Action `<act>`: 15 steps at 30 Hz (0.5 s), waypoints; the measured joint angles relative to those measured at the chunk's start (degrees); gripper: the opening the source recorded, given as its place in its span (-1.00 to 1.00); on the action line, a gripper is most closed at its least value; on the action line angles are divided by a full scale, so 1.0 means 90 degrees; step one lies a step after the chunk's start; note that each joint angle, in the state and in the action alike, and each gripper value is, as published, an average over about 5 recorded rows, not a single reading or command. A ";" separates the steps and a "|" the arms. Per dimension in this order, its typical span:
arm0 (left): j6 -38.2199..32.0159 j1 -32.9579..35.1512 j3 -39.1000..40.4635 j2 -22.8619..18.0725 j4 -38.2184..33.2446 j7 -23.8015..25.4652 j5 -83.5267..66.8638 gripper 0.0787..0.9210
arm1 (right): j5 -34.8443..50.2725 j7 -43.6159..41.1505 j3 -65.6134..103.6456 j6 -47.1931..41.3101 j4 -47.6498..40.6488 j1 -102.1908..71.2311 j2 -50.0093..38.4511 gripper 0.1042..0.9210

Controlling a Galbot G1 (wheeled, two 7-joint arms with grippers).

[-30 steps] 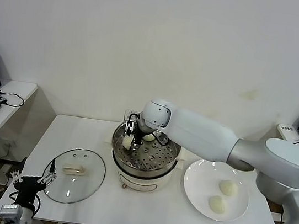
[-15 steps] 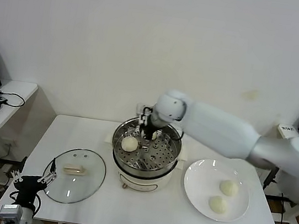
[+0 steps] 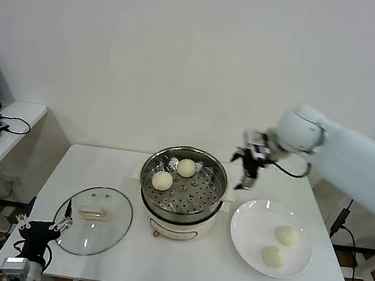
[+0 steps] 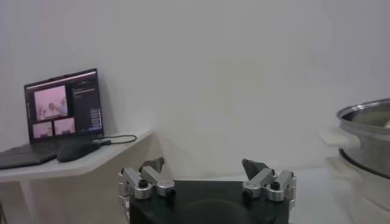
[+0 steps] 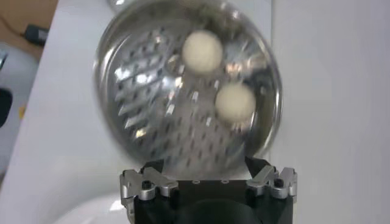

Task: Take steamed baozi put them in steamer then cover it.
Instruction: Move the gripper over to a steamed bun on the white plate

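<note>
Head view: two buns (image 3: pixel 174 173) inside the steamer (image 3: pixel 182 191) at mid-table, side by side toward its back left; two more buns (image 3: pixel 279 246) on the white plate (image 3: pixel 253 223) to the right. Glass lid (image 3: pixel 92 219) flat on the table to the left of the steamer, cream handle up. Right gripper (image 3: pixel 247 171) in the air between steamer and plate, above the table's back edge, pointing down — spread apart, holding nothing. Left gripper (image 3: pixel 40 227) in the air at the table's front left corner, just beside the lid.

Left wrist view: left gripper (image 4: pixel 207 176) spread wide, nothing between its tips; steamer rim (image 4: pixel 365 135) at one side; a laptop (image 4: pixel 58 112) on a side table behind.

Right wrist view: right gripper (image 5: pixel 207 176) wide and empty, high beside the steamer (image 5: pixel 152 115) — two buns (image 5: pixel 218 76) on the perforated floor.
</note>
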 measured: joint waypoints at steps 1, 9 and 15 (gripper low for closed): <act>-0.0002 -0.0002 0.0009 0.0002 0.0011 0.0000 0.0001 0.77 | -0.0095 -0.0043 0.0046 0.0070 0.0085 -0.0076 -0.0173 0.76; -0.0006 -0.0007 0.0046 -0.0024 0.0036 -0.0001 0.0037 0.77 | -0.0927 -0.0197 0.0796 0.0511 0.0462 -0.1277 -0.1197 0.76; -0.0003 0.0016 0.0038 -0.0036 0.0029 0.0000 0.0070 0.77 | -0.1459 -0.0185 0.1551 0.0684 0.0523 -0.2461 -0.1481 0.76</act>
